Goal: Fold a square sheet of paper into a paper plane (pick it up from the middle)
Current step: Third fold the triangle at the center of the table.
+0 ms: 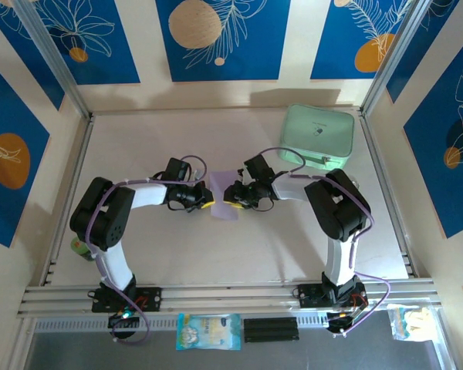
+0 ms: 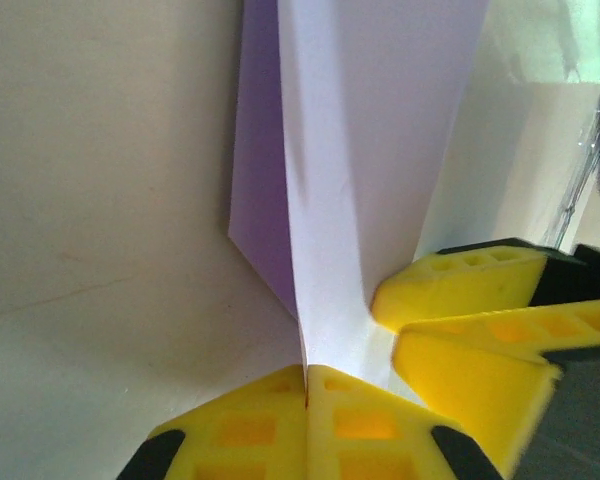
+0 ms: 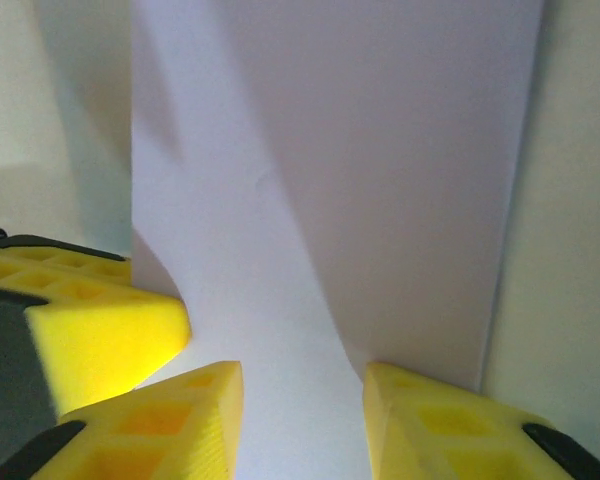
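Your left gripper (image 2: 307, 378) is clamped tight on the sheet of paper (image 2: 380, 150) — the fold is pinched right in the seam, bottom centre of its wrist view. Your right gripper (image 3: 302, 388) stands parted, over the sheet (not squeezing). From above, the sheet sits mid-frame between both — mint-green case (image 1: 318, 137) upper right.

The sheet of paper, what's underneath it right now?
Around the sheet of paper the pale table shows. The left gripper pinches a fold up, with its shaded side a darker lilac. Anything beneath the flat part is covered.
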